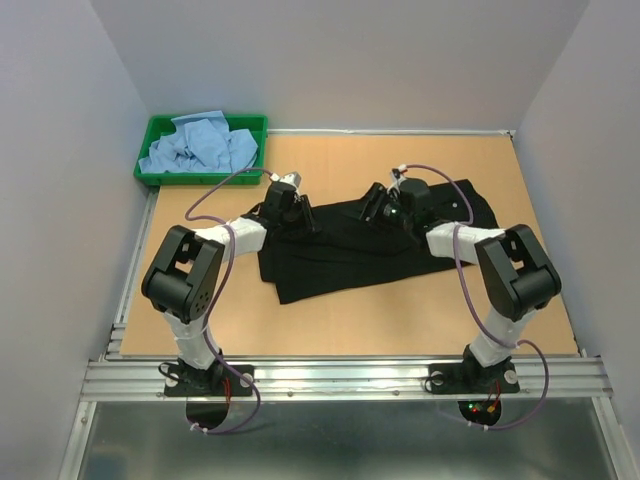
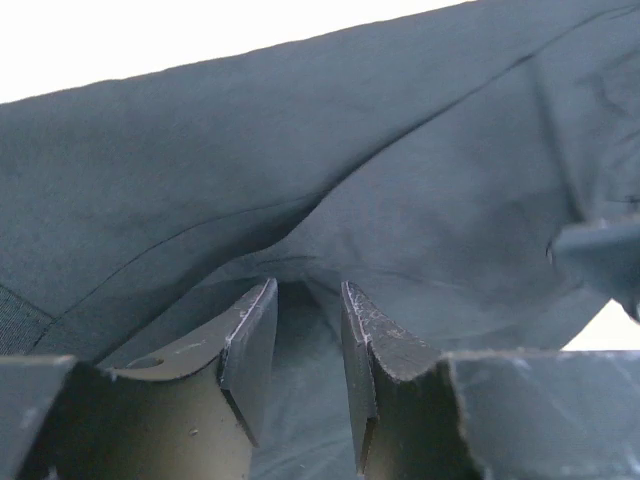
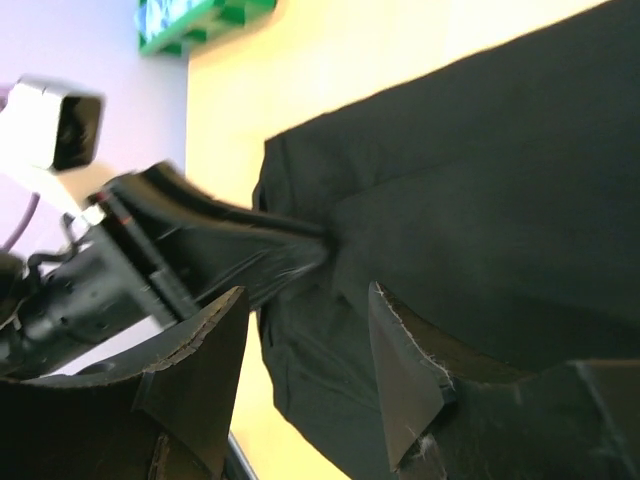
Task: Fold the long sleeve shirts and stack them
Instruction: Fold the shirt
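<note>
The black long sleeve shirt [image 1: 340, 262] lies spread across the middle of the table. My left gripper [image 1: 303, 215] is down on its left part. In the left wrist view the gripper [image 2: 310, 288] has its jaws half closed around a raised fold of the shirt [image 2: 420, 180], and a gap still shows between the pads. My right gripper [image 1: 376, 208] hangs over the shirt's upper middle. In its own view the right gripper [image 3: 306, 292] is open above the cloth [image 3: 480, 180] with nothing between its fingers. Light blue shirts [image 1: 200, 148] are piled in the tray.
The green tray [image 1: 262, 126] stands at the back left corner, and the right wrist view shows it as the tray [image 3: 200, 25]. The left gripper [image 3: 290, 232] reaches in close beside the right one. Grey walls enclose the table, and a metal rail [image 1: 130, 290] runs along the left edge.
</note>
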